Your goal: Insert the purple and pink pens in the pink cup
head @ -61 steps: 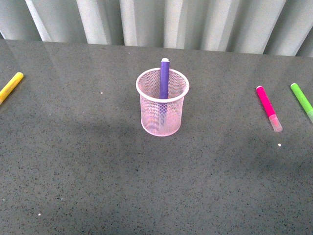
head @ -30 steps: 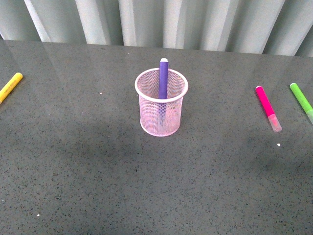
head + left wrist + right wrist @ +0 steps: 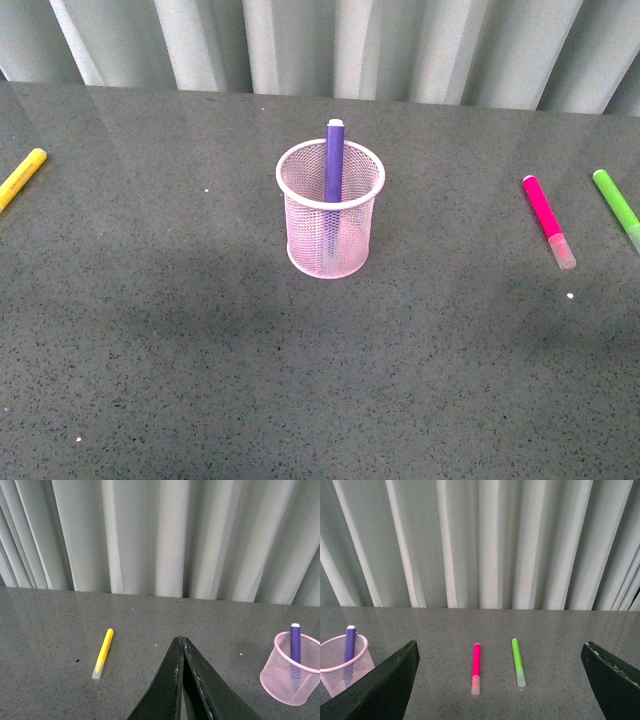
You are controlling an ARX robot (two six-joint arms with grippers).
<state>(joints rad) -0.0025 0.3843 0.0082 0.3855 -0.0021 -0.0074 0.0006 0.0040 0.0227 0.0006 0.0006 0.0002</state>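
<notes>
The light pink wire-mesh cylindrical cup (image 3: 331,222) stands upright near the middle of the dark grey speckled tabletop (image 3: 200,350), well apart from everything lying loose, so either arm can approach its open top without obstruction. The short dark purple marker (image 3: 335,160) is already inside it: it stands almost vertical, leans on the far side of the rim, and its upper end projects above the rim because the marker is longer than the cup is tall. The magenta-pink marker with the clear cap (image 3: 548,220) is not yet inserted. It lies flat on the table on the robot's right, cap end toward the robot, just beside but apart from a lime-green marker (image 3: 617,205). A yellow marker (image 3: 21,178) lies far out on the left side. Neither arm appears in the front view. The left gripper (image 3: 181,641) has its jaws pressed together with nothing between them, pointing at bare table between the yellow marker and the cup, which suggests it has no further work. The right gripper (image 3: 500,650) has its jaws spread wide and holds nothing; the pink marker lies ahead within that opening, so this arm appears placed to take it. The task is judged half complete. The green marker's closeness is the main risk during the pick.
</notes>
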